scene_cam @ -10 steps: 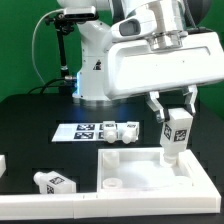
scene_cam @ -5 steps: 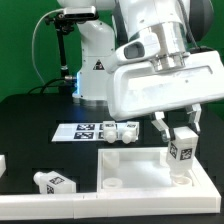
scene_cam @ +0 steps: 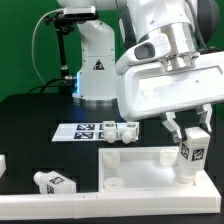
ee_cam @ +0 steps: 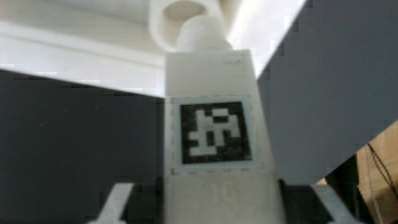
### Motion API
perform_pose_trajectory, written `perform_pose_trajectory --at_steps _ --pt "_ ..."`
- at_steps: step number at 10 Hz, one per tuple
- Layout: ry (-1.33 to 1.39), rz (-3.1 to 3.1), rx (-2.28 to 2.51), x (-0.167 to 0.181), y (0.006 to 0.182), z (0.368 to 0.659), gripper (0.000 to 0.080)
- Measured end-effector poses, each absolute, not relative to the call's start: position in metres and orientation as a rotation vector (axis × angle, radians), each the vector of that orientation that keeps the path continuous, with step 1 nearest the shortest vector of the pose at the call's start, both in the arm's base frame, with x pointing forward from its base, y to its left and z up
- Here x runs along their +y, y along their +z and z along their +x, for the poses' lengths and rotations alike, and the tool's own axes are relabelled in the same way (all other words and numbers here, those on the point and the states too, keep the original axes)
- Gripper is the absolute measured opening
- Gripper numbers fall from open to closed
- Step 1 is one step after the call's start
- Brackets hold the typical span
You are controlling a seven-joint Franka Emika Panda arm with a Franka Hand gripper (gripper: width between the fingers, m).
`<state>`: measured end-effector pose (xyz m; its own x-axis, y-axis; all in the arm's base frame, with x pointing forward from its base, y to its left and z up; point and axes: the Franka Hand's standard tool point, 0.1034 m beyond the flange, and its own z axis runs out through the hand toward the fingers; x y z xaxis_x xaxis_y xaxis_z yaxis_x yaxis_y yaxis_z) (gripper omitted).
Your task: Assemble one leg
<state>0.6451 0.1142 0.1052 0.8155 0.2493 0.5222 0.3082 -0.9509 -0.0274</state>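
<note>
Exterior view: the gripper (scene_cam: 190, 138) pinches the leg (scene_cam: 192, 152) between its two fingers, at the lower right of the frame. The leg stands upright over the right front corner of the big white panel (scene_cam: 135, 160) on the bench (scene_cam: 40, 130). I cannot tell if it touches. I think the step is fitting the leg into that corner. Next, the leg needs to line up straight and go down gently.

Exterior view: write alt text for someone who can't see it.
The tool holds a tagged white leg upright over a corner of the white panel, at the exterior view's right. More legs rest by the marker board and on the black table.
</note>
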Motion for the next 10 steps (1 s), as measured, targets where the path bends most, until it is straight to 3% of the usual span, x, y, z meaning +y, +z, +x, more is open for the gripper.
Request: perform_pose_trajectory --at_steps 10 --pt "-0.846 -2.886 -0.465 0.1123 0.1049 0.6394 0.0287"
